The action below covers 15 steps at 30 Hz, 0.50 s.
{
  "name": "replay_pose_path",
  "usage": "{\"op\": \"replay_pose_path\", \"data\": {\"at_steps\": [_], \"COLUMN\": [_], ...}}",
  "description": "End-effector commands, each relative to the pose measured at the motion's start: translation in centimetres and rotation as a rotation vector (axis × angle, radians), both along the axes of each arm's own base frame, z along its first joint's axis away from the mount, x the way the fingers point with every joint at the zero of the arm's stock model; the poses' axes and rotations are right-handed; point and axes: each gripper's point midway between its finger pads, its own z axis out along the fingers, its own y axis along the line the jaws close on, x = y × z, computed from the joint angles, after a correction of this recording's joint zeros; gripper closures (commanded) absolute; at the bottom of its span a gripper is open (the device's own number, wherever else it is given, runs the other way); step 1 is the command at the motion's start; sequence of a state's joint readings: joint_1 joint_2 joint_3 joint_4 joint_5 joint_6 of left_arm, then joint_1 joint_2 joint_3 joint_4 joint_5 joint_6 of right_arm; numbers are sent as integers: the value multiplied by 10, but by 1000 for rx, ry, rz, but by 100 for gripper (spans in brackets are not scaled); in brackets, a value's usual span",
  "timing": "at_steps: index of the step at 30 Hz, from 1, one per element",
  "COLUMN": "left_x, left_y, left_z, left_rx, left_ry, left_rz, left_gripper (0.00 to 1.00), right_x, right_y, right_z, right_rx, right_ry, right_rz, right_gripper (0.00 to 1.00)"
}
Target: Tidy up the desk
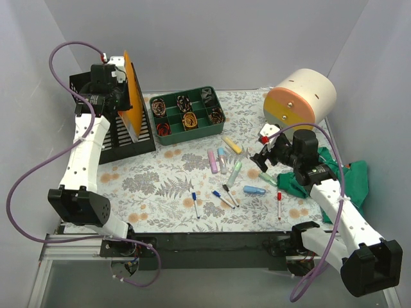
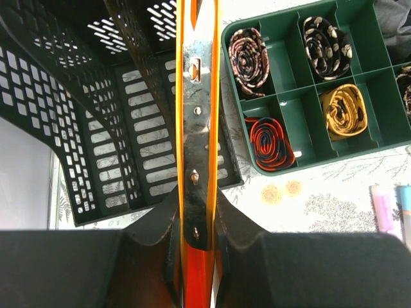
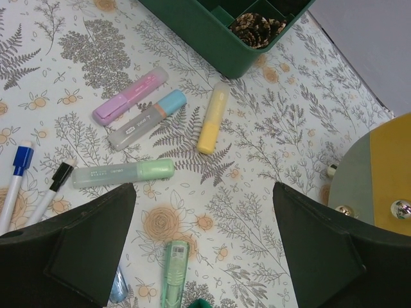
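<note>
Our left pincer [image 2: 196, 215] pinches the orange folder [image 2: 196, 96] upright over the black file rack [image 2: 128, 147], likely to slot it in, while our right pincer [image 3: 204, 221] hangs spread above highlighters [image 3: 213, 119] strewn across the desk [image 1: 160, 183].

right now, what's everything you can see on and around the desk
desk: one, pale floral print, under everything
file rack: one, black, back left
orange folder: one, over the rack
compartment tray: one, green, back centre
fabric rolls: at least five, mixed colours, in the tray
highlighters: six, purple, yellow, two blue, two green, desk centre
marker pens: four, blue, black, red caps, near edge
round container: one, cream, back right
cloth: one, green, right
left gripper: shut on orange folder
right gripper: open, above highlighters
</note>
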<state>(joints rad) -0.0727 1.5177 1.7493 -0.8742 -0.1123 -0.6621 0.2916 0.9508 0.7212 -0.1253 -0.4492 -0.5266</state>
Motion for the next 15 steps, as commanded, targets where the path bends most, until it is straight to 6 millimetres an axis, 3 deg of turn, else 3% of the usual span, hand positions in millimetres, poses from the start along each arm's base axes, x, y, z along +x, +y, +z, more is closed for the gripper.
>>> {"op": "replay_pose_path", "data": {"at_steps": [1, 3, 5, 6, 8, 10, 11, 15], "left_x": [7, 7, 7, 10, 14, 20, 21, 18], "left_y": [2, 4, 8, 10, 14, 16, 18, 15], "left_z": [25, 18, 13, 16, 29, 58, 84, 148], "left_rx": [-21, -17, -7, -7, -1, -14, -18, -75], "left_ry": [-64, -46, -40, -58, -110, -209, -279, -467], "left_rz": [7, 10, 29, 47, 70, 89, 106, 111], "left_gripper": [100, 100, 88, 53, 33, 16, 14, 8], "right_x": [-1, -1, -1, -1, -1, -1, -1, 1], "right_y": [0, 0, 0, 0, -1, -1, -1, -4], "right_z": [2, 2, 2, 1, 1, 1, 1, 1], "right_rx": [18, 18, 19, 19, 19, 20, 19, 19], "right_ry": [-6, -5, -3, -1, -1, -1, 0, 0], "right_rz": [8, 9, 11, 12, 9, 10, 7, -3], "right_gripper": [4, 4, 4, 4, 4, 4, 4, 4]}}
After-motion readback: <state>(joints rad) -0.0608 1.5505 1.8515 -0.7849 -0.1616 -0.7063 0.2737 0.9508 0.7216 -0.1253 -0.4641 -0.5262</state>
